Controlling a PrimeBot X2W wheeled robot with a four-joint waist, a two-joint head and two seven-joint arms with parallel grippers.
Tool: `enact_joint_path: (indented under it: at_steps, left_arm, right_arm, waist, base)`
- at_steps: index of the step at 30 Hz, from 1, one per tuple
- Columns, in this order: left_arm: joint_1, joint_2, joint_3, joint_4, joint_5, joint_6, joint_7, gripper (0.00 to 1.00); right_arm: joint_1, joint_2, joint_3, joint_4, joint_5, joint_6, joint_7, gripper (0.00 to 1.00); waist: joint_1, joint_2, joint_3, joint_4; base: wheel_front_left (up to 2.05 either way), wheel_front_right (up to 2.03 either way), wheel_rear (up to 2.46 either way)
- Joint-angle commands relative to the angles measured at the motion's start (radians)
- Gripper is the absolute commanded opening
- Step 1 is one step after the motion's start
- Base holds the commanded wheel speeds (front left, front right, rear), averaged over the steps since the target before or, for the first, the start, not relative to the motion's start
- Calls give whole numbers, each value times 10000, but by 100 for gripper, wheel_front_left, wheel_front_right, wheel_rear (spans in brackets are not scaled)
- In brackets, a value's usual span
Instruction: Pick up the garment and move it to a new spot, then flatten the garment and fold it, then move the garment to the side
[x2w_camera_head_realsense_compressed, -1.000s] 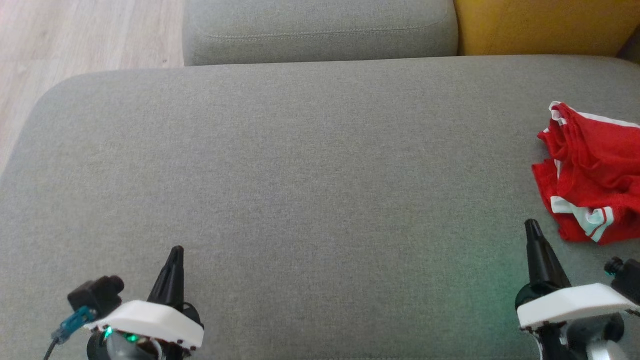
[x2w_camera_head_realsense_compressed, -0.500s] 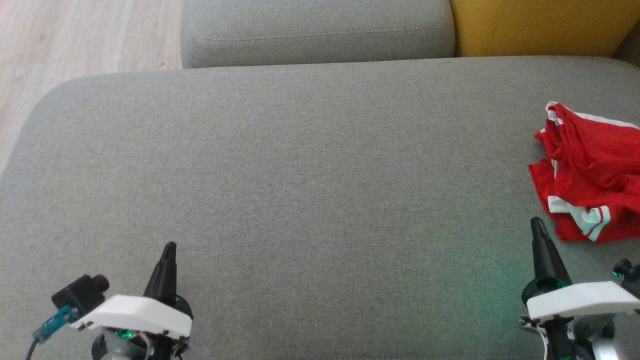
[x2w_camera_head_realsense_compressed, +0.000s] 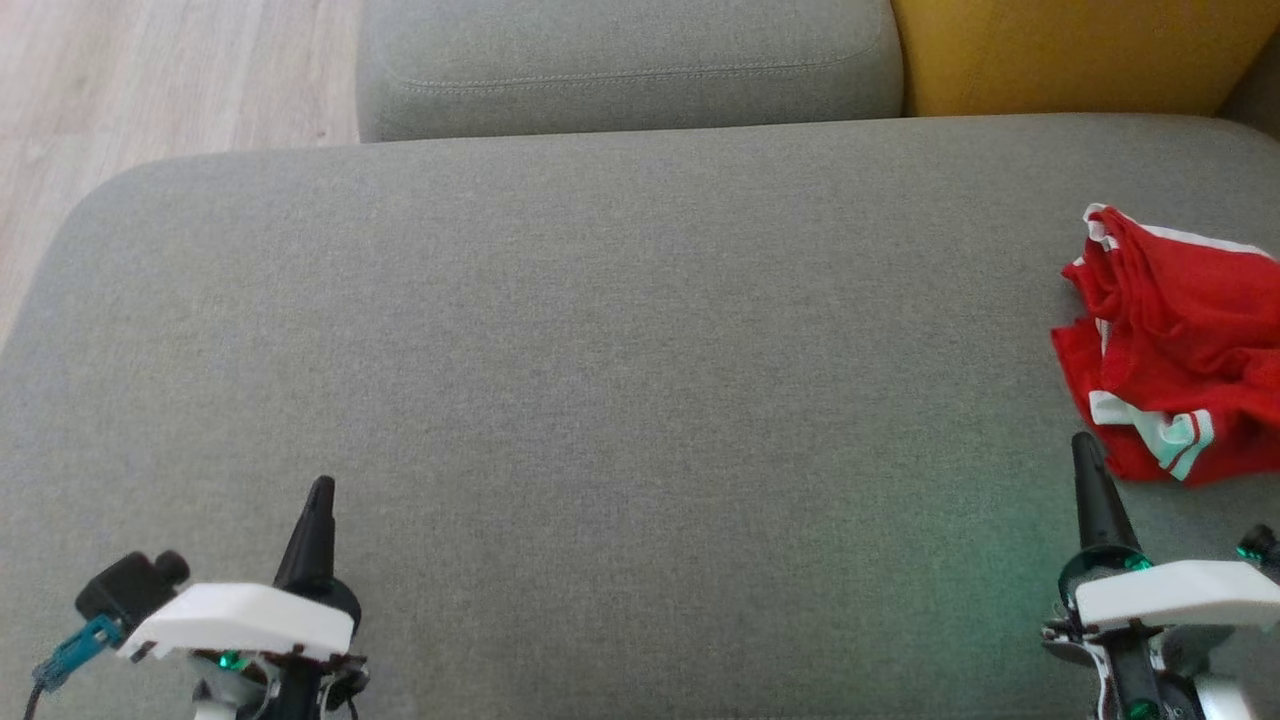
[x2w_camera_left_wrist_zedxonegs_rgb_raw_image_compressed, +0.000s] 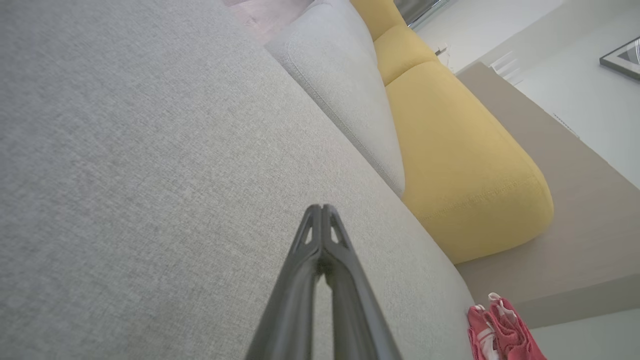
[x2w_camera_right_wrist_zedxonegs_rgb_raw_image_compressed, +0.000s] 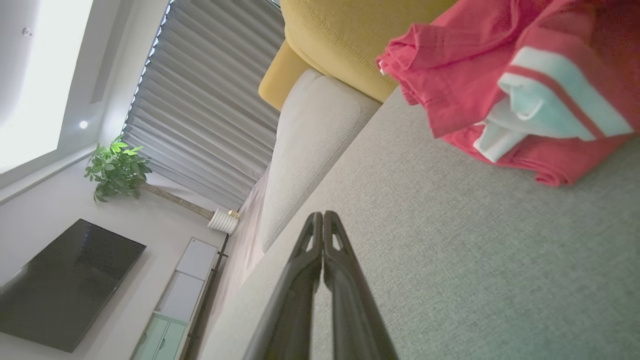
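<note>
The red garment (x2w_camera_head_realsense_compressed: 1170, 345) is being shown crumpled on the grey sofa seat (x2w_camera_head_realsense_compressed: 600, 350) at the 3 o'clock edge of the head view, where part of it is being cut off by the frame. The visible heap is being stretched roughly from 12 to 6 o'clock. A white-edged end is pointing to 12 and a white-striped band is being turned towards 6. Its full long axis cannot be told.

The right gripper (x2w_camera_head_realsense_compressed: 1085, 450) is being held just short of that striped band. The garment is lying near, at about 1 o'clock from the fingertips, and is not being touched. The left gripper (x2w_camera_head_realsense_compressed: 320, 492) is being held at 7 o'clock of the head view, well apart from the garment, which is lying at about 2 o'clock from it. Both grippers are being held fully closed, and nothing is being gripped.

In the right wrist view the stripe is being shown close up as a pale band with a thin red line. A television (x2w_camera_right_wrist_zedxonegs_rgb_raw_image_compressed: 65, 285), a potted plant (x2w_camera_right_wrist_zedxonegs_rgb_raw_image_compressed: 117, 167) and window blinds (x2w_camera_right_wrist_zedxonegs_rgb_raw_image_compressed: 210, 115) are being shown beyond the sofa. In the left wrist view a yellow cushion (x2w_camera_left_wrist_zedxonegs_rgb_raw_image_compressed: 450, 165) is being shown at length, with the garment small at 5 o'clock.
</note>
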Motion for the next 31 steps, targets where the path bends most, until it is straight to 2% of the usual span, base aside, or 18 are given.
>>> enact_joint_path:
  at_steps: [1, 31]
  left_arm:
    - [-544, 55, 320, -273, -317, -124, 57, 0]
    - [-905, -242, 1271, -19, -3719, -626, 857, 0]
  right_arm:
    - [-536, -196, 51, -241, 340, 47, 33, 0]
    - [-1072, -210, -153, 497, 3781, 64, 181, 0]
  waist:
    - [0, -1, -6, -6]
    - [0, -1, -126, -134]
  base:
    - [0, 0, 0]
    - [0, 0, 0]
